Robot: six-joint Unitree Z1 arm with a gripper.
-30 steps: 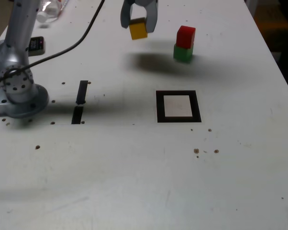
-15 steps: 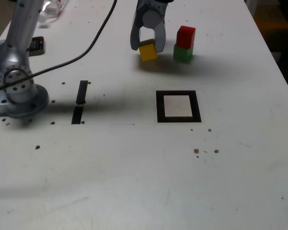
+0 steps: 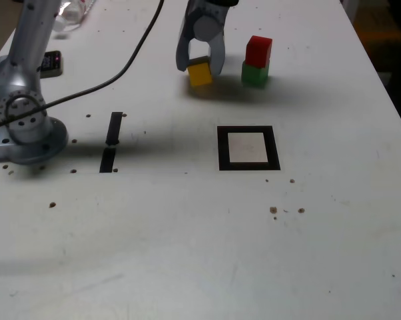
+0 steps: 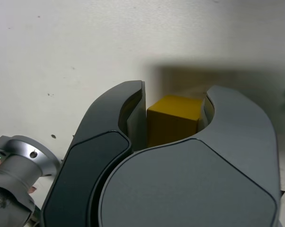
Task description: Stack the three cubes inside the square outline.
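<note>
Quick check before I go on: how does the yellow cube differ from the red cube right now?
The yellow cube is between the fingers of the opening gripper; the red cube is free of it. The yellow one sits tilted low by the table; the red one stands square atop the green cube. Both look the same size, and both are outside the square outline.

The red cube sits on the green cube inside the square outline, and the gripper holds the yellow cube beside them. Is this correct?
Not quite. In the exterior view the red cube does sit on the green cube, but that pair stands on the bare table, beyond the square outline, whose white centre holds nothing. And the gripper is opening to let go of the yellow cube beside them.
</note>
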